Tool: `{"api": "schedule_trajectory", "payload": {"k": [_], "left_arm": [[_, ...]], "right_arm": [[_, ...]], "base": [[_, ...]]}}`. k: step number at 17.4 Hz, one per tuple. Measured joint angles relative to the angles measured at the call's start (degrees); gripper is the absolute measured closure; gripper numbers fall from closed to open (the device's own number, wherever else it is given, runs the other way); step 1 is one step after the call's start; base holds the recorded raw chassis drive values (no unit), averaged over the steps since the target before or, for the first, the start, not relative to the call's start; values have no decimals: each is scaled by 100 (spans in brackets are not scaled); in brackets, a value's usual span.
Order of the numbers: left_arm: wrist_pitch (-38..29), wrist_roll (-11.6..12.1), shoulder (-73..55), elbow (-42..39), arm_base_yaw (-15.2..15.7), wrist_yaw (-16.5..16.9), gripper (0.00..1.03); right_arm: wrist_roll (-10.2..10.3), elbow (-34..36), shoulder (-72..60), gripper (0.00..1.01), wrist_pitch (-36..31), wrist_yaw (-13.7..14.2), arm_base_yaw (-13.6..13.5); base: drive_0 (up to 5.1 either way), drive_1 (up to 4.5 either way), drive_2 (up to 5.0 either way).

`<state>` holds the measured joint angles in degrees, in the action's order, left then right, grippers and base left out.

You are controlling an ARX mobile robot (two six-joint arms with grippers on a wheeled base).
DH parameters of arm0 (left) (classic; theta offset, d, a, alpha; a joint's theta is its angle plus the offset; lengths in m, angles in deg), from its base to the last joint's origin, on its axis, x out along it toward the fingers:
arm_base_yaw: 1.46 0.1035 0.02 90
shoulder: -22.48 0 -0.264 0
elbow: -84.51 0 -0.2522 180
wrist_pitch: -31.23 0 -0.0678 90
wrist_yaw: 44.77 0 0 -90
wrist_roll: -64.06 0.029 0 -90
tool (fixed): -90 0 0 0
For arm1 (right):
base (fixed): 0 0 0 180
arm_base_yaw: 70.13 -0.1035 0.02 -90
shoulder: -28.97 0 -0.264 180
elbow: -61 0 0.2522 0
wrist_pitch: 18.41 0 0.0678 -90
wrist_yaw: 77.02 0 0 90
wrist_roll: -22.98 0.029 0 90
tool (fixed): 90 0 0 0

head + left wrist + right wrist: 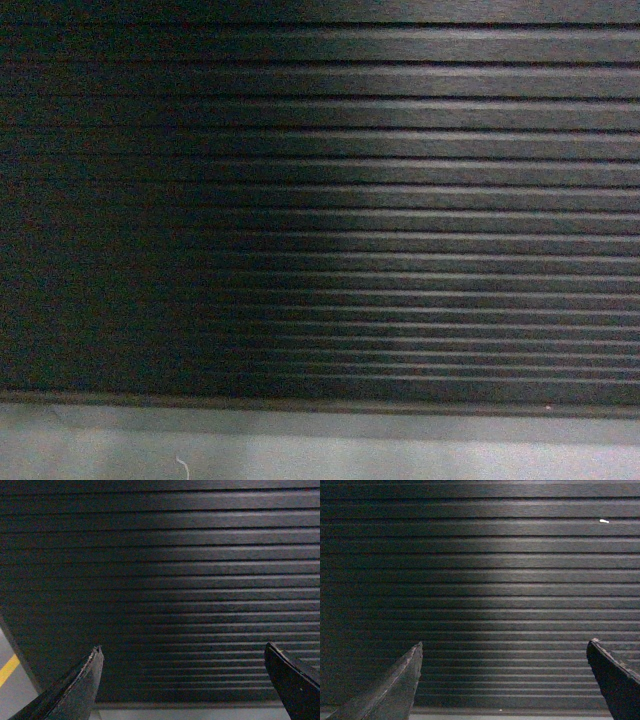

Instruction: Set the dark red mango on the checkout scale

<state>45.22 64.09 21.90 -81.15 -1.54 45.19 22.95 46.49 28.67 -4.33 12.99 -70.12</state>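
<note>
Facing checkout (320,200), both pincers agape.

The desk (400,200) shows only its front: a dark brown-black panel of horizontal ribbed slats that fills nearly the whole head view, its right part lit brighter than its left. Its top surface is out of sight in all three views. The panel ends below in a plain dark strip that meets a pale grey floor (320,450). In the left wrist view the floor carries a yellow painted line (8,669) at the left edge, beside the panel's corner.
</note>
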Motion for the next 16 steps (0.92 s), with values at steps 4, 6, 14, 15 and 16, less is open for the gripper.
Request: {"api": "schedule_trajectory", "payload": {"k": [4,6,14,15,16], "left_arm": [[11,0,0,0,0,-2,5],[4,0,0,0,0,-2,5],[2,0,0,0,0,0,5],[4,0,0,0,0,0,5],[2,0,0,0,0,0,5]], "right_arm": [[0,0,0,3,4,0,0],[0,0,0,3,-4,0,0],[0,0,0,3,-4,0,0],[0,0,0,3,-4,-2,0],[0,0,0,3,-4,-2,0]], "base": [[-6,218,-229],[0,0,0],[0,0,0],[0,0,0],[0,0,0]]}}
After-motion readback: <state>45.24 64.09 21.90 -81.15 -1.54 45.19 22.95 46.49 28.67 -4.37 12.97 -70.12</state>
